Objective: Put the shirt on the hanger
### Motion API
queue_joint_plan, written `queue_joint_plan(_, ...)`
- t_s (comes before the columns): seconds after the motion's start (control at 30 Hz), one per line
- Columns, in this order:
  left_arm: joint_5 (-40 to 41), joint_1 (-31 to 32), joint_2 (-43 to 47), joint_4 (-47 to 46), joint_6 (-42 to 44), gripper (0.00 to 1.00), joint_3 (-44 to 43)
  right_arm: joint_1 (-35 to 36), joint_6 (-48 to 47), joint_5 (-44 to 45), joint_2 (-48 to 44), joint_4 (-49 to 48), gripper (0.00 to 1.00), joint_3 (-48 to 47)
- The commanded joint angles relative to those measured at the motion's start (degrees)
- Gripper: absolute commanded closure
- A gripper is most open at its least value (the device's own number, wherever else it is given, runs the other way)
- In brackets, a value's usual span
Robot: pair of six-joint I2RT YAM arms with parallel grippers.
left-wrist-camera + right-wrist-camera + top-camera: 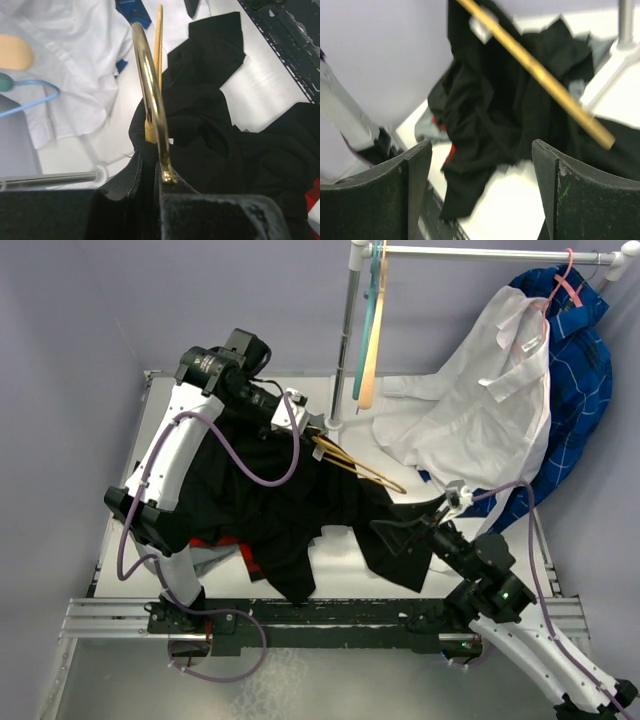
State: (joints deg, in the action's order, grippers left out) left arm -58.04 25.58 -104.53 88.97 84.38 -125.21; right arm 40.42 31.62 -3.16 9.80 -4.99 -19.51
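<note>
The black shirt lies bunched across the table's middle, partly draped over the thin yellow hanger. My left gripper is shut on the shirt beside the hanger's hook, and black fabric crowds right up against the jaws. In the right wrist view the hanger's bar runs diagonally above the crumpled shirt. My right gripper stands open with nothing between its fingers, at the shirt's right edge.
A white collared shirt and a blue plaid garment hang from the rack at the back right. A teal hanger and a peach hanger hang by the rack pole. Red-trimmed cloth lies under the shirt.
</note>
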Motion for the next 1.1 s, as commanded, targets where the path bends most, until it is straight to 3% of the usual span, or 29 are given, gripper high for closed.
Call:
queue_joint_plan(0.0, -2.4, -0.3, 1.6, -0.3, -3.3, 1.0, -6.6, 0.1, 3.8, -7.4, 2.5, 3.2, 0.19, 2.7)
queue_joint_plan(0.23, -2.5, -0.3, 3.0, -0.3, -3.9, 1.0, -6.8, 0.1, 3.9, 4.3, 1.9, -5.9, 0.17, 7.3)
queue_joint_plan(0.47, -1.5, -0.3, 3.5, -0.3, -3.8, 1.0, -6.5, 0.7, 5.4, 2.8, 25.6, -31.9, 0.2, 11.5)
queue_joint_plan(0.6, -1.3, -0.3, 3.4, -0.3, -3.8, 1.0, -5.9, 1.6, 4.5, 5.8, 32.9, -41.9, 0.23, 12.5)
queue_joint_plan(1.07, -1.1, -0.3, 1.7, -0.3, -3.1, 1.0, -6.1, 3.2, 5.9, 8.2, 44.8, -56.3, 0.26, 13.2)
